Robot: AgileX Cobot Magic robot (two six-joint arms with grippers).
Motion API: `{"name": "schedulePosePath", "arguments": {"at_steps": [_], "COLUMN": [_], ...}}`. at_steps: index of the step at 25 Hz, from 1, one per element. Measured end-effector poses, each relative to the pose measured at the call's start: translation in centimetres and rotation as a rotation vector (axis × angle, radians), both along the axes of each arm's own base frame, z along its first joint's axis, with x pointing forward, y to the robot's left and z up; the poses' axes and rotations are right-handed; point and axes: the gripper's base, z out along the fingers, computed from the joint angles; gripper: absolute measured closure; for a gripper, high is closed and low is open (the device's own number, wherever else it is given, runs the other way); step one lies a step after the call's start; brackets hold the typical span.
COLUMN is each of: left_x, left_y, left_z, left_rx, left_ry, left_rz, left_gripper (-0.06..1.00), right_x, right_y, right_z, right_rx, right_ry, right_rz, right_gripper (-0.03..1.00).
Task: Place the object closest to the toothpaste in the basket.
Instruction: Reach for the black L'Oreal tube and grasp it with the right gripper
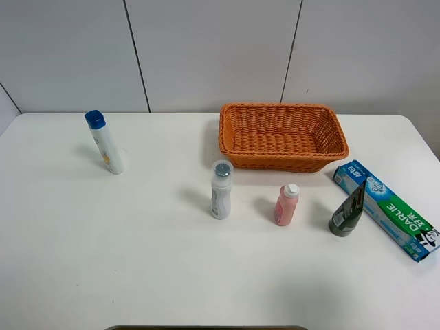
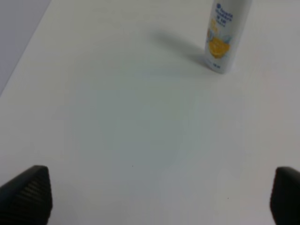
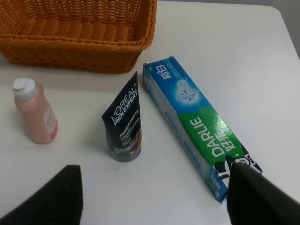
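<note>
- The black tube (image 3: 124, 126), printed "L'OREAL MEN EXPERT", stands cap-down on the right of the white table (image 1: 137, 261), just left of the toothpaste box.
- The toothpaste box (image 3: 201, 126) lies flat and reads "DARLIE".
- The wicker basket (image 1: 275, 161) sits farther back.
- The pink bottle (image 1: 286, 205) stands left of the tube.
- The right gripper (image 3: 154, 197) is partly open and the left gripper (image 2: 155, 194) is spread wide, both released.

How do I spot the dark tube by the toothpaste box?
Start at the orange wicker basket. Off its front right corner lies the Darlie toothpaste box, and beside that stands the L'Oreal Men Expert tube. It is the only black thing, standing cap-down with a flat wedge top, unlike the round pink bottle on its other side.
</note>
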Motion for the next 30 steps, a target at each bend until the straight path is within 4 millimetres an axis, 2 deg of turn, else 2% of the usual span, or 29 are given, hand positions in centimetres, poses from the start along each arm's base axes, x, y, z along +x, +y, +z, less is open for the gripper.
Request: {"name": "schedulePosePath", "arguments": {"at_steps": [7, 10, 13, 18, 23, 26, 30], "left_x": [0.0, 0.0, 0.0, 0.0, 0.0, 0.0, 0.0], "left_y": [0.0, 0.0, 0.0, 0.0, 0.0, 0.0, 0.0], "left_z": [0.0, 0.0, 0.0, 0.0, 0.0, 0.0, 0.0], "left_rx": [0.0, 0.0, 0.0, 0.0, 0.0, 0.0, 0.0], "left_ry": [0.0, 0.0, 0.0, 0.0, 0.0, 0.0, 0.0], "left_rz": [0.0, 0.0, 0.0, 0.0, 0.0, 0.0, 0.0], "left_gripper": [0.0, 0.0, 0.0, 0.0, 0.0, 0.0, 0.0], "right_x": [0.0, 0.8, 2.1, 5.5, 9.6, 12.1, 15.3], "right_y": [0.0, 0.0, 0.0, 0.3, 1.4, 1.8, 1.8], "right_z": [0.0, 0.2, 1.6, 4.1, 5.9, 6.1, 4.7], "right_rx": [0.005, 0.026, 0.04, 0.082, 0.249, 0.363, 0.442], "right_ry": [0.001, 0.049, 0.103, 0.221, 0.347, 0.434, 0.576], "right_rz": [-0.003, -0.013, -0.022, -0.003, 0.03, -0.011, -0.093], "right_gripper": [0.29, 0.29, 0.29, 0.29, 0.29, 0.29, 0.29]}}
